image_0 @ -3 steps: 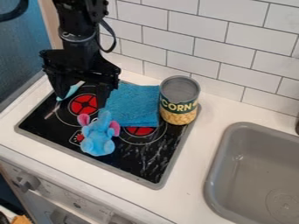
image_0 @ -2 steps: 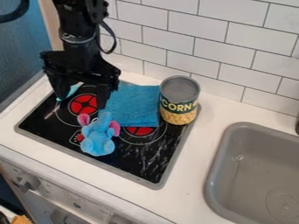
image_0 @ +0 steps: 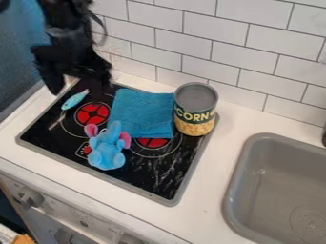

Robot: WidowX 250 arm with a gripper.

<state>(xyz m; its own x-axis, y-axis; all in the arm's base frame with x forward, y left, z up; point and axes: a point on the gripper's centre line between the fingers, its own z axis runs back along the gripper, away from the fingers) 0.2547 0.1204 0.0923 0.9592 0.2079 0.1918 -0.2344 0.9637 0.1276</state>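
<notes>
Spread wide, the black claw [image_0: 77, 94] hangs above the rear left part of the stove, nearest a small turquoise utensil [image_0: 75, 99]. The utensil has a smooth, rounded oblong body and a thin, stick-like end, and lies slantwise on the glossy black cooktop [image_0: 45, 136], which is rimmed by a flat grey frame. Beside it, a blue cloth [image_0: 143, 114] with a nubby, towel-like weave lies in a rough square. The can [image_0: 194, 109] is an upright cylinder with a dull grey metal top and a dark green and yellow label, just beside the cloth's right edge. Nearer the camera, a soft, fuzzy blue plush toy [image_0: 107, 155] with pink-lined ears sits on the cooktop.

Counted, that makes one utensil, one cloth, one can and one plush toy, with two red round burner marks [image_0: 92, 113] showing. The white countertop [image_0: 218, 155] is smooth and holds one rounded grey sink [image_0: 267, 190]; glossy rectangular tiles [image_0: 213, 28] line the wall. The claw's two fingers stand well apart, with nothing gripped between them.
</notes>
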